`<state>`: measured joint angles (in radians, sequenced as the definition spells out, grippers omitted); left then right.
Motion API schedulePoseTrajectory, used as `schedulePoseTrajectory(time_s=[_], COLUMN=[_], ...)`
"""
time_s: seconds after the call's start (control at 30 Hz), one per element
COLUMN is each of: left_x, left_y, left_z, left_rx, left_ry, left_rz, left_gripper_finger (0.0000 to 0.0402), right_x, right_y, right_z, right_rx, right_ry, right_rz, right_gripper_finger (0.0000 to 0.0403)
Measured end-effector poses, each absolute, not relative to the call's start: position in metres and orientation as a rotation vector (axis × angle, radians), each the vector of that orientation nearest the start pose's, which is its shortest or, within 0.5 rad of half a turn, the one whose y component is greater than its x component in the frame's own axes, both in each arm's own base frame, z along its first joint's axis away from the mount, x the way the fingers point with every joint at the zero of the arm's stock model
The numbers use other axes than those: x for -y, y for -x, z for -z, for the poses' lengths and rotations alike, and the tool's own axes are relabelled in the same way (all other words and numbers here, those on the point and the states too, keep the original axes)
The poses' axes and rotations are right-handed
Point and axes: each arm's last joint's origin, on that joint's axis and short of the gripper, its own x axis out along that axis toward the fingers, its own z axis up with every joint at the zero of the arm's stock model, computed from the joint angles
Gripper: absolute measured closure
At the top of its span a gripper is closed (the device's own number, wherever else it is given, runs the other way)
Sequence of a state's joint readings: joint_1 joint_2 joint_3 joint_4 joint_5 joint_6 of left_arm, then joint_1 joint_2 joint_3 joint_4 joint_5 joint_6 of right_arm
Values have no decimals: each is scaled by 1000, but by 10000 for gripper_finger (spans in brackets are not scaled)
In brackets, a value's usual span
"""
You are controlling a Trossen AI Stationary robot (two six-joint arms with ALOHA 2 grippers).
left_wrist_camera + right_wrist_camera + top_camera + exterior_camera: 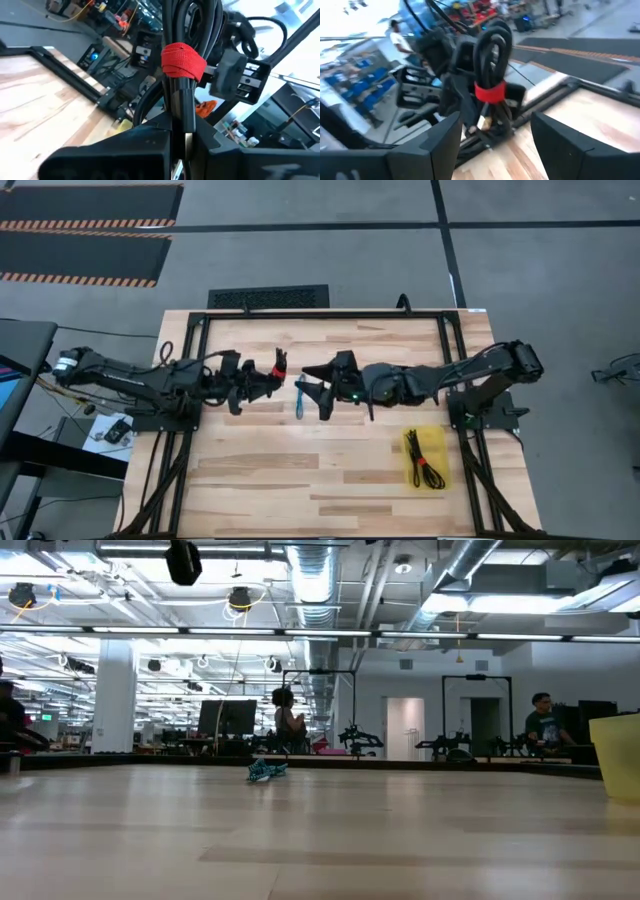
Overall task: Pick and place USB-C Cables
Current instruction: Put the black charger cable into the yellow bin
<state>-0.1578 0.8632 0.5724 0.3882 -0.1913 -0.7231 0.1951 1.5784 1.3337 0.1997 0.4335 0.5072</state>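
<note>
Left gripper [272, 377] above the table [330, 490] centre, fingers clamped on a red-tied black cable [184, 60]. Right gripper [312, 392] faces it, fingers wide apart, empty. Blue cable [299, 402] lies between them. Another black cable [422, 460] in the yellow bin [437, 442] near the right edge.

Left arm extends across the table toward centre; left gripper [268, 374] is raised clear of the surface, fingers clamped on a black cable bundle. Right arm reaches inward opposite it; right gripper [312, 393] appears spread, fingers [427, 145] apart and apparently empty.
</note>
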Motion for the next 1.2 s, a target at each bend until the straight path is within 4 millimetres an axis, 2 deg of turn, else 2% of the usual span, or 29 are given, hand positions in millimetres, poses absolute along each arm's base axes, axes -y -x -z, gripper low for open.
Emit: schedulePoseTrajectory(time_s=[0.27, 0.43, 0.67, 0.77, 0.93, 1.1, 1.2], left_x=[29, 32, 36, 36, 35, 35, 35], left_y=[-214, -224, -233, -235, -236, -236, -236], left_z=[-291, -287, -281, -280, -278, -276, -272], left_rx=[94, 102, 90, 91, 87, 66, 28], left_ry=[751, 762, 776, 780, 784, 782, 793], left_rz=[18, 69, 106, 103, 80, 74, 54], left_gripper_finger=[397, 397, 398, 398, 370, 343, 328], right_x=[-60, -59, -53, -51, -51, -51, -48], right_y=[-368, -374, -380, -381, -381, -381, -373], right_z=[-358, -349, -344, -344, -342, -340, -341], right_rx=[15, -12, -4, -1, -11, -26, -77], right_ry=[-446, -439, -449, -471, -501, -562, -579], right_rz=[224, 237, 258, 260, 258, 269, 294], right_gripper_finger=[140, 140, 150, 199, 358, 367, 367])
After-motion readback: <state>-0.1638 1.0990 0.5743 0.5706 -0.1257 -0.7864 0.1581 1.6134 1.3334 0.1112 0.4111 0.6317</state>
